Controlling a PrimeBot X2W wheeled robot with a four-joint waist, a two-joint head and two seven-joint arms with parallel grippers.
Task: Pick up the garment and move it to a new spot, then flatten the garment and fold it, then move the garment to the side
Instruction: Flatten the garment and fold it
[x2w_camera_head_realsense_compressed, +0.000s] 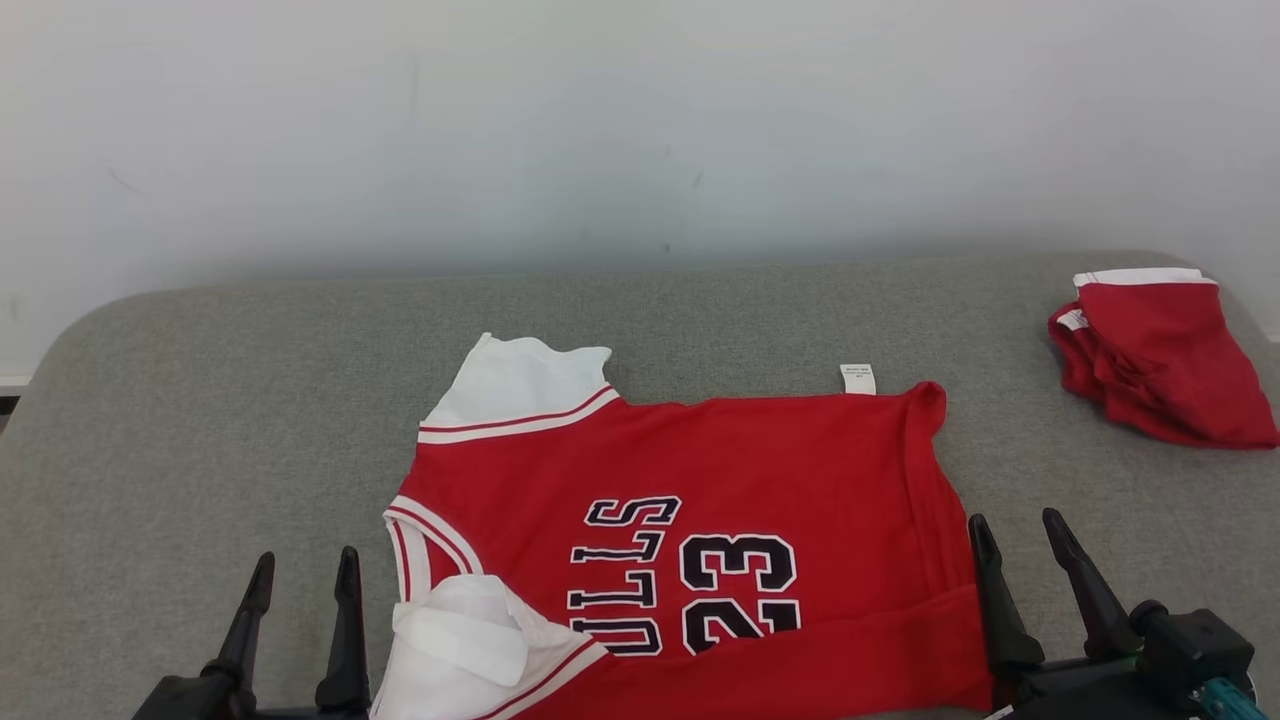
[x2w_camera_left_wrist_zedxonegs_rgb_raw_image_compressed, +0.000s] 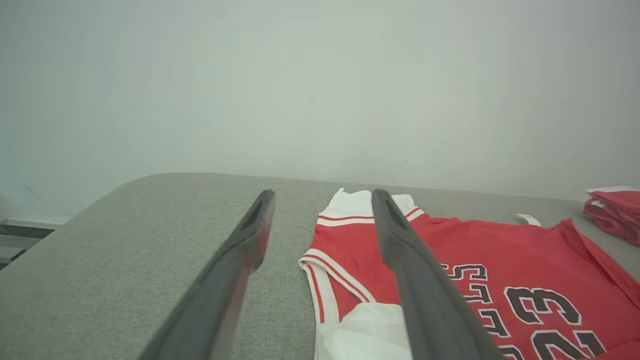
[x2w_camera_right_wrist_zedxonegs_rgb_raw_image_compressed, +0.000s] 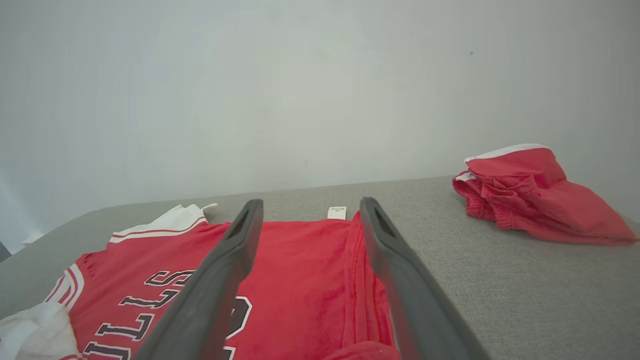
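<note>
Red printed fabric jersey (x2w_camera_head_realsense_compressed: 760, 460) lies between left gripper (x2w_camera_head_realsense_compressed: 305, 560) and right gripper (x2w_camera_head_realsense_compressed: 1015, 520), both spread, empty. Flattening appears unfinished; folding remains.

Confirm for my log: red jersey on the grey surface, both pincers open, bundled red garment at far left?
Wrong side: the head view shows the bundled red garment at far right. The red jersey lies on the grey surface; left pincer and right pincer are open.

The left gripper (x2w_camera_head_realsense_compressed: 305, 570) sits just left of the red jersey (x2w_camera_head_realsense_compressed: 720, 470), its two dark fingers spread wide apart. The right gripper (x2w_camera_head_realsense_compressed: 1013, 535) sits at the jersey's right edge, fingers spread wide too.
</note>
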